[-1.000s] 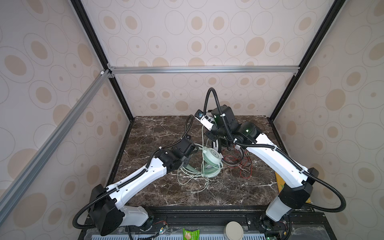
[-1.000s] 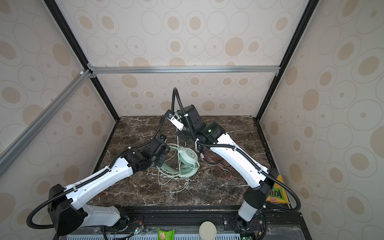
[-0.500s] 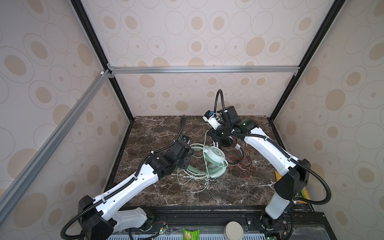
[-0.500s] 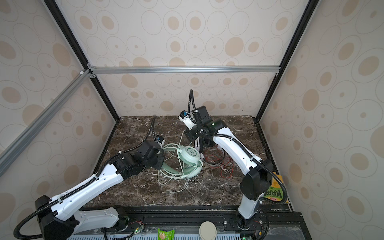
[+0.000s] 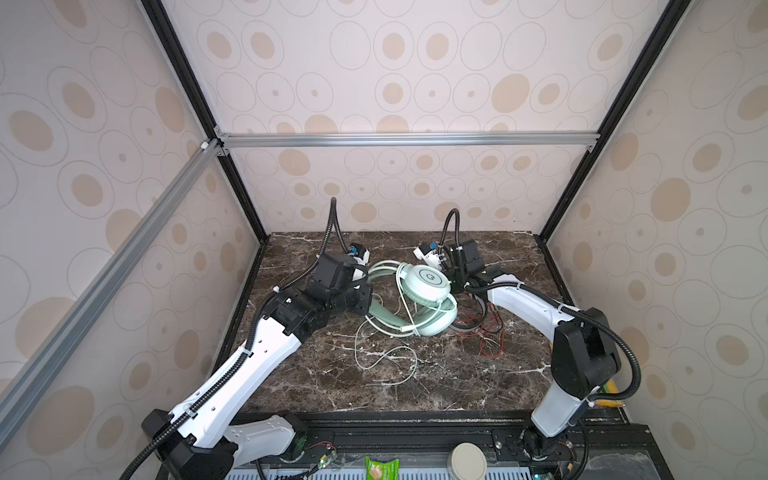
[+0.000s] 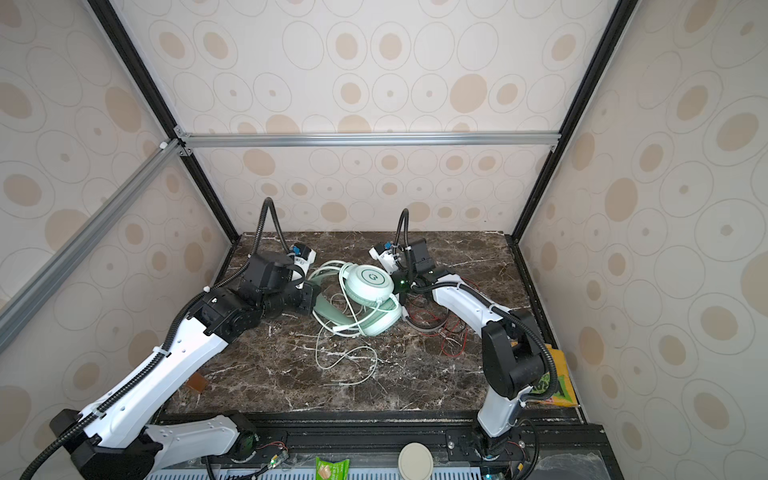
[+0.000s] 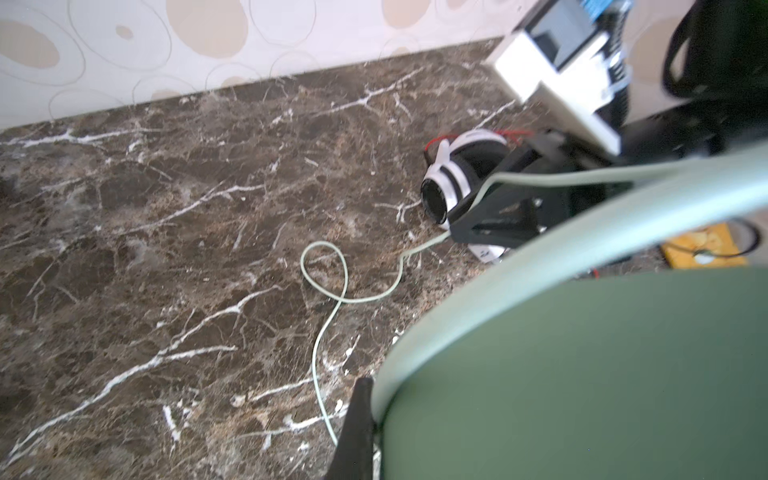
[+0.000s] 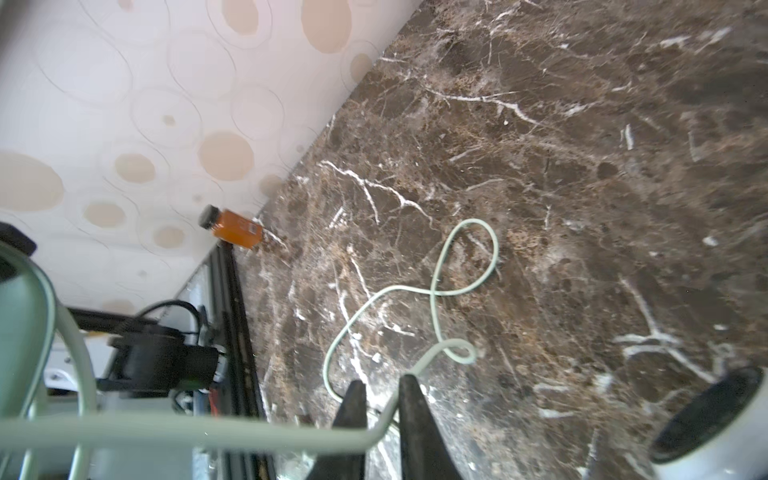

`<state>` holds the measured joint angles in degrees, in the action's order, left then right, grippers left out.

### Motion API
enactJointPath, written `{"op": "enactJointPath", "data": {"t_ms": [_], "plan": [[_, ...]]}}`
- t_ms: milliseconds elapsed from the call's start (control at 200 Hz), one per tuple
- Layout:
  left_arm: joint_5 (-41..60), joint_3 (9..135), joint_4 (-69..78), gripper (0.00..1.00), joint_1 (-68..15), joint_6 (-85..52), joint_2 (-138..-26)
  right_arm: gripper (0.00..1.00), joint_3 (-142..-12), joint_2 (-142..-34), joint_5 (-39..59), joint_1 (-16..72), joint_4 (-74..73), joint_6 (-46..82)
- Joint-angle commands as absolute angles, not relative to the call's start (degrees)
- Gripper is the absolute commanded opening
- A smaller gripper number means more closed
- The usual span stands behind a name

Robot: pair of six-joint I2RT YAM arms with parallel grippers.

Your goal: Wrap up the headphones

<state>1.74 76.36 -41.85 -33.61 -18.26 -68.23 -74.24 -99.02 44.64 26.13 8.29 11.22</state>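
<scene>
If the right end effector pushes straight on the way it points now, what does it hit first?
The pale green cable, lying between the right end effector's parted fingers; past it, probably the marble table, though depth is unclear.

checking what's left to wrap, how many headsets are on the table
2. The mint-green headset sits mid-table; the white headset with black earpads lies just right of it, partly hidden by the right arm.

Lab booth — aluminium frame point(image 5: 407, 139), patterned walls point(image 5: 415, 62), marble tabletop point(image 5: 316, 374)
</scene>
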Motion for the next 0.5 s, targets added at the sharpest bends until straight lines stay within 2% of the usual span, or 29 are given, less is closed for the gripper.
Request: {"op": "enactJointPath", "data": {"t_ms": [0,75,145,495], "plan": [[7.90,81.16,-38.29,0.00,-30.70,-18.16,-69.76,0.39,-71.27,-99.82,51.80,25.81,-5.31,19.08],[9.49,82.03,-37.95,0.00,-28.52,-17.74,-71.39,0.51,-69.11,-99.44,51.54,25.52,-8.55,20.51],[10.62,82.61,-37.30,0.00,-26.73,-17.28,-73.07,0.56,-67.28,-98.36,50.56,25.00,-9.40,20.38],[14.15,87.62,-31.56,0.00,-17.39,-16.97,-83.21,0.68,-58.42,-93.87,41.14,20.38,-8.11,16.92]]}}
